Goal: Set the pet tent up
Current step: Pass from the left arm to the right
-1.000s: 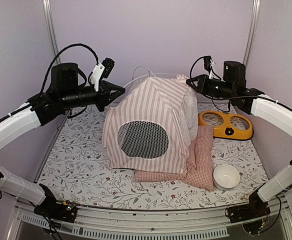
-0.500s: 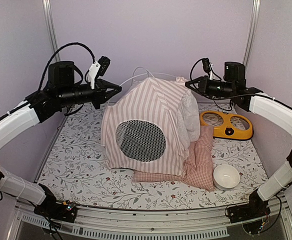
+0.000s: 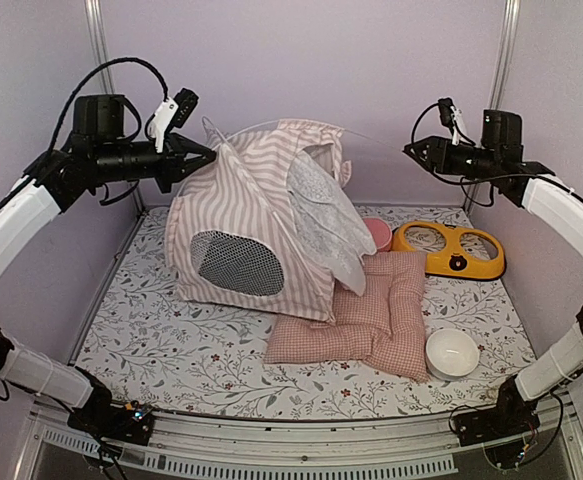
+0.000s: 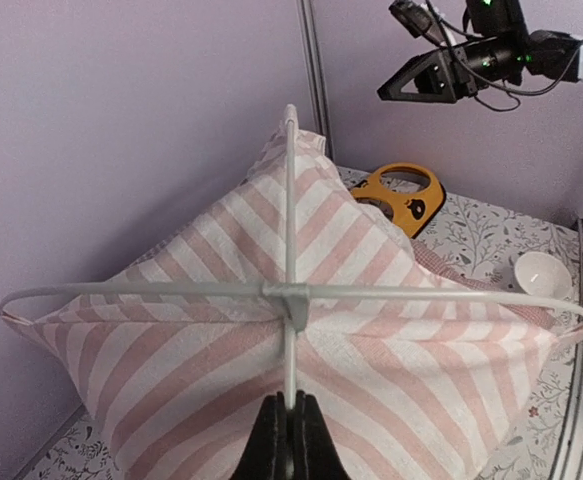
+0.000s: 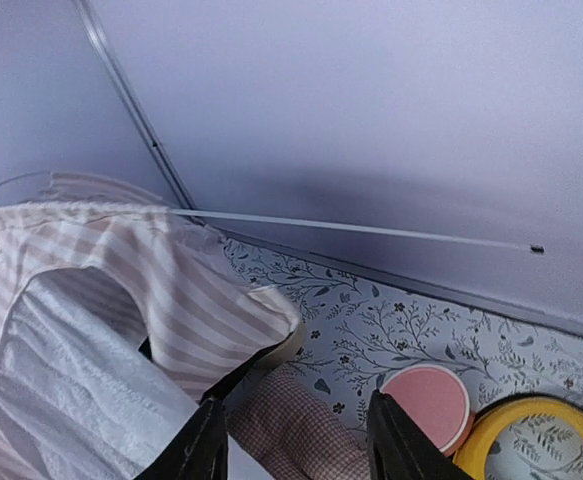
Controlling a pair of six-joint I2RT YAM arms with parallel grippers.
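Pet tent (image 3: 241, 215): soft, creased cloth in pink and white stripes, tipped off upright toward the left. Its lower edge rests on the left-centre of the tabletop (image 3: 171, 345) and its peak hangs from the left tool (image 4: 289, 405).
Mesh window (image 3: 239, 263): an oval of fine black netting on the near face.
Door curtain (image 3: 326, 215): sheer, lacy white, hanging loose on the tent's right side.
Pole (image 4: 289, 200): thin, rigid white rods, bowed, crossing at a small hub over the striped roof. One straight end juts free to the right.
Left tool: black fingers pinched tight on the pole just below the crossing.
Right tool (image 5: 298, 400): fingers parted and empty, held in the air to the right of the tent.
Cushion (image 3: 366, 325): pink checked, padded and rumpled, lying flat just beside the tent.
Feeder (image 3: 451, 250): glossy yellow, with two round wells, at the far right.
Bowl (image 3: 452, 352): smooth, round and white, at the cushion's near corner.
Dish (image 3: 378, 233): round and pink, between tent and feeder.
Tabletop: cloth printed with leafy sprigs.
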